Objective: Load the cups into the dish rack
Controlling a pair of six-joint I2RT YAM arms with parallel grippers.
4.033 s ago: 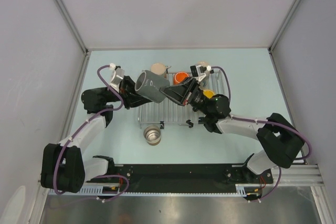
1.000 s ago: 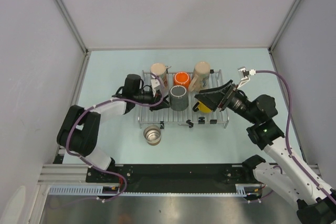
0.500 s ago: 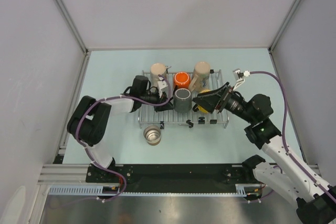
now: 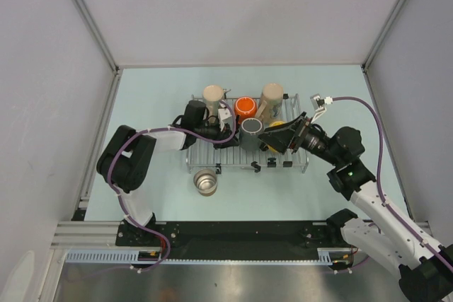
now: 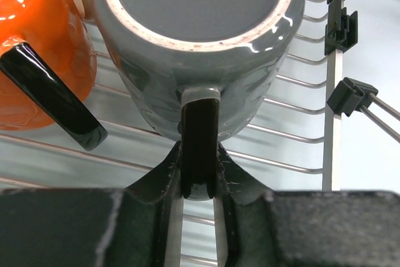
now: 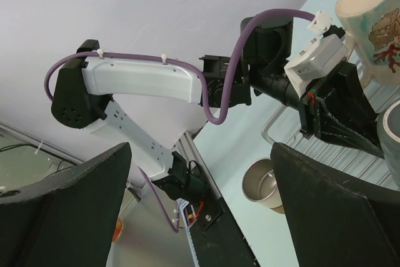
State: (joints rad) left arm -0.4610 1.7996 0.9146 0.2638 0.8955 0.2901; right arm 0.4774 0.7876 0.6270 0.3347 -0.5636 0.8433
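Your left gripper (image 5: 200, 161) is clamped on the handle (image 5: 200, 126) of the dark grey-green ceramic mug (image 5: 200, 42), one finger pressed to each side of it. The mug is base up over the silver wire dish rack (image 5: 330, 129), just beside the orange mug (image 5: 37, 35). The wrist view does not show whether its rim already bears on the bars. The step in hand looks to be setting it down and letting go.

Lower until the rim sits flat across the bars. Part the fingers only enough to free the handle, then back straight out along the line of the handle. Do not swing left, since the orange mug's black handle (image 5: 53, 101) lies close by.

Your right gripper (image 6: 200, 211) stands wide apart and empty at the rack's right end, so hold it there. The small shiny steel cup (image 4: 206, 181) waits on the pale green table (image 4: 283, 189), outside the rack's near edge.
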